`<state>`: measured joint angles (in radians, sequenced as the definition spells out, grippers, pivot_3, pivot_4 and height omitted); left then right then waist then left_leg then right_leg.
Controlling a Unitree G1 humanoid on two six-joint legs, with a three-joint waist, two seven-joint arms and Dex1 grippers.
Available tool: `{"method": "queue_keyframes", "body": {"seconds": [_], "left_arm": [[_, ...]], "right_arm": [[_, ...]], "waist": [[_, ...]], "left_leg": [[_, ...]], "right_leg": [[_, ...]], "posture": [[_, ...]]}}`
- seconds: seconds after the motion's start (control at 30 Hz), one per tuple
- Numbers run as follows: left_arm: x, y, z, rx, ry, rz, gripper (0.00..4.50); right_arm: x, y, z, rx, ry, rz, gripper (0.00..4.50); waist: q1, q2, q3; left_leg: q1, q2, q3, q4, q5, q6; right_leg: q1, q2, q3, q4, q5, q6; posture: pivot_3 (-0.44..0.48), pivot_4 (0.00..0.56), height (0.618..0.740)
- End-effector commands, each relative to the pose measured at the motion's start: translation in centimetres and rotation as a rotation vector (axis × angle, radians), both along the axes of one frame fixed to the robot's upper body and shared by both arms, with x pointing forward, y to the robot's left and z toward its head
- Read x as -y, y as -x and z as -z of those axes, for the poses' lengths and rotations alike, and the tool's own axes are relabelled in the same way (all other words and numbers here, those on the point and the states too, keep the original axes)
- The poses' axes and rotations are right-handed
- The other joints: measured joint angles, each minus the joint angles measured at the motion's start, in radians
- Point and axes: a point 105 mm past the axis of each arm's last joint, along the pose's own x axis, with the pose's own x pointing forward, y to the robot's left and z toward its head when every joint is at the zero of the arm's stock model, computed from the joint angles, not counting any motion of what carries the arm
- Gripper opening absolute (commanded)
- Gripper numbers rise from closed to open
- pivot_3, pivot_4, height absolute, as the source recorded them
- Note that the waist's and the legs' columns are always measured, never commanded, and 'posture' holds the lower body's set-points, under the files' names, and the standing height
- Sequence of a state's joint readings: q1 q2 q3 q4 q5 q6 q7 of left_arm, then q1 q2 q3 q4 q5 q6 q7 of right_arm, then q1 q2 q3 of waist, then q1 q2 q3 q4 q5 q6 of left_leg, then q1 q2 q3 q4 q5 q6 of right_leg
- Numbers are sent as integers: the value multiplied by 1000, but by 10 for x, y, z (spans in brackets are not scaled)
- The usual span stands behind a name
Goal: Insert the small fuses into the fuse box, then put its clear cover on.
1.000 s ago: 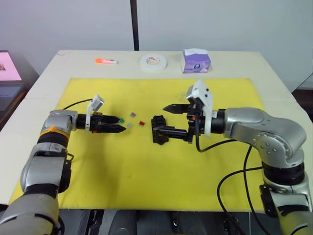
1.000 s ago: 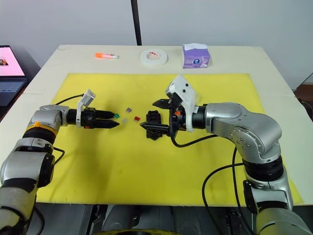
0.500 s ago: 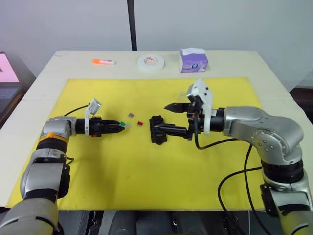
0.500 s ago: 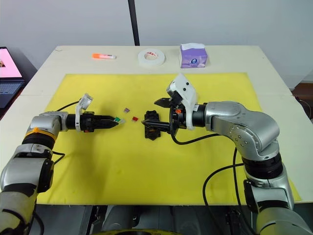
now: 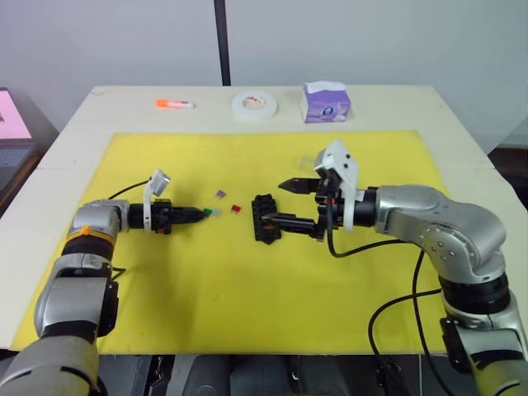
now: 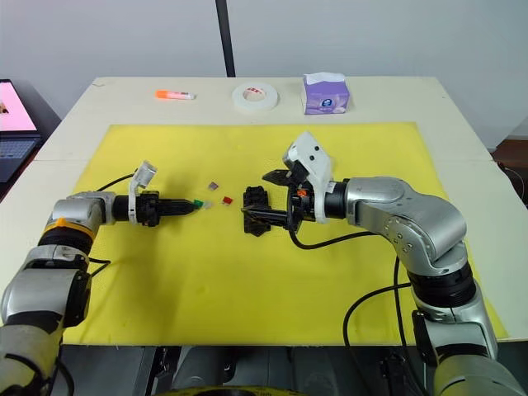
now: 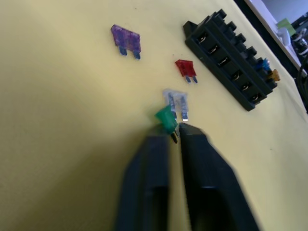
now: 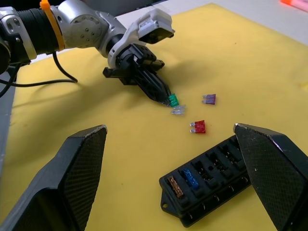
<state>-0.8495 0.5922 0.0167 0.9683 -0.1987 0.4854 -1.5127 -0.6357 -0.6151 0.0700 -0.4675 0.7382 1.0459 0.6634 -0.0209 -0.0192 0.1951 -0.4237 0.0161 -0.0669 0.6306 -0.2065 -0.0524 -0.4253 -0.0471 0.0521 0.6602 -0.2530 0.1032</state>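
Fuse box (image 5: 266, 217) lies on yellow mat (image 5: 247, 289), two fuses already in its slots | left tool (image 7: 172, 136) pinches green fuse (image 7: 165, 118) beside grey fuse (image 7: 176, 101) | right tool (image 5: 279, 202) wide open above the box, holding nothing

Out along the far edge of the pale table (image 6: 66, 115) we've got an orange marker (image 6: 176, 95) lying flat on the left, a white tape roll (image 6: 255, 97) lying flat near the middle, and a purple tissue box (image 6: 326, 92) just to its right, all three well apart from one another. Spread across the middle is a big yellow mat (image 6: 247, 280), and over at the left edge a laptop (image 6: 15, 115) with its screen lit pink.
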Motion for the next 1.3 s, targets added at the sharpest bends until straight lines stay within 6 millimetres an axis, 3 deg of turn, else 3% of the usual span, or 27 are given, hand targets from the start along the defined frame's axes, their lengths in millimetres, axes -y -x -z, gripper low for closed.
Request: {"method": "queue_keyframes", "body": {"seconds": [0.03,0.3,0.43,0.53,0.7,0.87,1.0,1.1,1.3], "left_arm": [[-4,6,11,-40,-9,-7,22],[-17,7,-12,4,56,-46,22],[-29,12,-47,75,103,-60,22],[-33,24,-81,164,106,-45,22],[-10,39,-133,314,124,28,22],[37,56,-175,470,150,180,22],[60,65,-189,507,195,263,0],[70,67,-188,516,194,300,0],[74,66,-187,523,193,307,0]], "right_arm": [[2,1,-6,40,-1,1,4500],[4,2,-3,25,2,3,4500],[9,-2,-1,6,30,60,4500],[10,2,-12,-148,-31,-13,4500],[8,-9,-52,-144,-115,-39,4500],[-15,-18,-92,-160,-143,-114,4500],[-24,-17,-103,-175,-141,-173,3272],[-32,-16,-109,-175,-146,-195,2257],[-35,-15,-111,-177,-156,-195,2257]], "waist": [[0,0,0],[-12,0,0],[-24,0,0],[-28,0,1],[-19,0,1],[-22,0,1],[-24,0,1],[-28,0,1],[-25,0,1]], "left_leg": [[0,0,0,0,0,0],[0,0,0,0,0,0],[0,1,-1,-1,0,0],[0,1,-1,-1,0,0],[0,1,-1,-1,0,0],[-1,1,-1,-1,0,0],[-1,1,-1,-2,0,0],[-1,1,-1,-2,0,0],[-1,1,0,-2,0,0]], "right_leg": [[0,0,0,0,0,0],[0,0,0,0,0,0],[-1,1,0,1,0,0],[-2,1,0,1,0,-1],[-1,0,0,1,0,-1],[-2,0,0,0,0,-1],[-2,0,0,0,0,-1],[-2,1,0,0,0,-1],[-3,1,0,1,0,-1]], "posture": [[0,150,740],[0,150,740],[0,150,740],[0,150,740],[0,150,740],[0,150,740],[0,150,740],[0,150,740],[0,150,740]]}}
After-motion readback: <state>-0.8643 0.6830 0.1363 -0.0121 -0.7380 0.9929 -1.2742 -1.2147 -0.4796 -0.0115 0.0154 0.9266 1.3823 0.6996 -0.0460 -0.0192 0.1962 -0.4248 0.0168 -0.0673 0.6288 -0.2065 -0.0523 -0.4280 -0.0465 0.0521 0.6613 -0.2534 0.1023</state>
